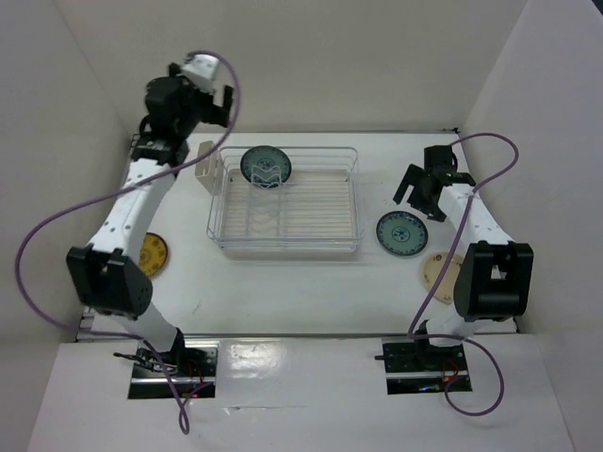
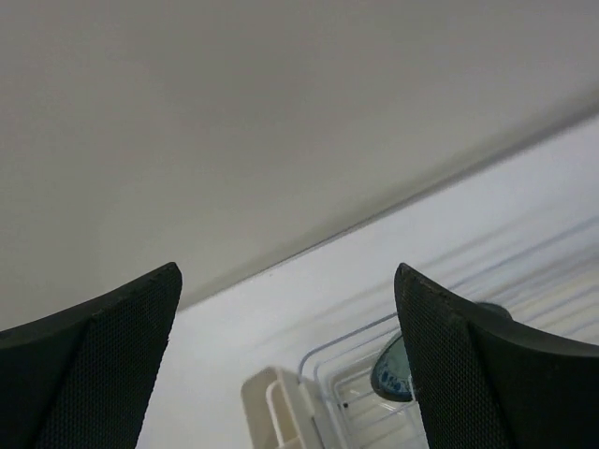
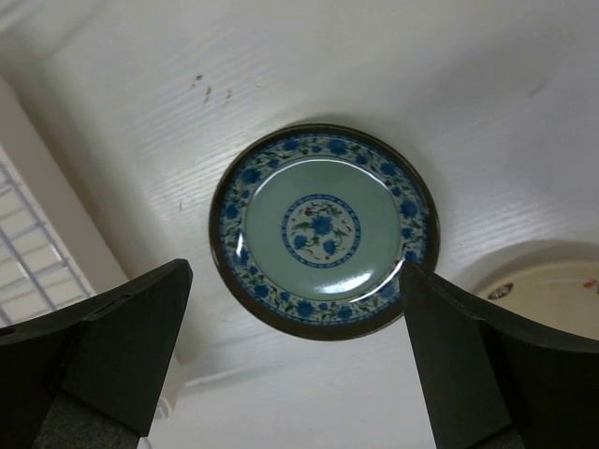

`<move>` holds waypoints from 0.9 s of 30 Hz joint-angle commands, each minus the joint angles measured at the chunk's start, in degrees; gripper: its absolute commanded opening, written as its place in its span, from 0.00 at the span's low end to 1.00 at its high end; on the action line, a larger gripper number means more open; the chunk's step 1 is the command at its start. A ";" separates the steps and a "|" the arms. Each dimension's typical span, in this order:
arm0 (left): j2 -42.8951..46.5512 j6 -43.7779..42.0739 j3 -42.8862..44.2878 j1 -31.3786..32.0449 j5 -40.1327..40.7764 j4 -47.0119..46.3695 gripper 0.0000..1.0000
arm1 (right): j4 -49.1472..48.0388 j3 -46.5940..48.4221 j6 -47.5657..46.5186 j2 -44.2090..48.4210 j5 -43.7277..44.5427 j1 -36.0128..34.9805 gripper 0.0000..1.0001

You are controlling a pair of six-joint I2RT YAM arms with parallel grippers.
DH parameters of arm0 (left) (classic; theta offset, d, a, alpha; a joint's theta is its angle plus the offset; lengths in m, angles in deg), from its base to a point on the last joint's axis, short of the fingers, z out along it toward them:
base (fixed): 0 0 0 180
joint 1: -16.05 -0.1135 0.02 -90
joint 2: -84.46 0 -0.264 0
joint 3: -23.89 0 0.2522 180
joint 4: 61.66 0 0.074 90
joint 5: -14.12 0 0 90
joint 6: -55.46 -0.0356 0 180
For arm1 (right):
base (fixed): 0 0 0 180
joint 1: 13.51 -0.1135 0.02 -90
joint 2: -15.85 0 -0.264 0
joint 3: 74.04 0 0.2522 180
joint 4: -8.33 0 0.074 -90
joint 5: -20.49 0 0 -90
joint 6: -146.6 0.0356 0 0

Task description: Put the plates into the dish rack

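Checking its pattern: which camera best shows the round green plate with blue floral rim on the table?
Right wrist: the round green plate with blue floral rim lies centred, pattern sharp. Top external shows it small; left wrist misses it.

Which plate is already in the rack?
The teal plate standing at the rack's far end; the floral plate, cream plate and amber plate lie flat on the table.
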 commanded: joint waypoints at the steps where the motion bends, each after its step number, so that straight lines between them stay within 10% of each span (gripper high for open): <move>1: 9.26 21.56 -6.01 -7.85 9.48 8.64 1.00 | -5.13 2.31 -1.97 0.00 -5.34 -0.27 1.00; 12: 28.52 40.92 -28.55 -18.85 23.71 36.76 0.99 | -9.51 -0.50 -1.89 -1.14 -6.75 -0.27 1.00; 27: 38.28 75.21 -52.99 -26.23 23.02 37.03 0.95 | -10.31 5.75 1.71 -4.74 -15.45 -0.27 1.00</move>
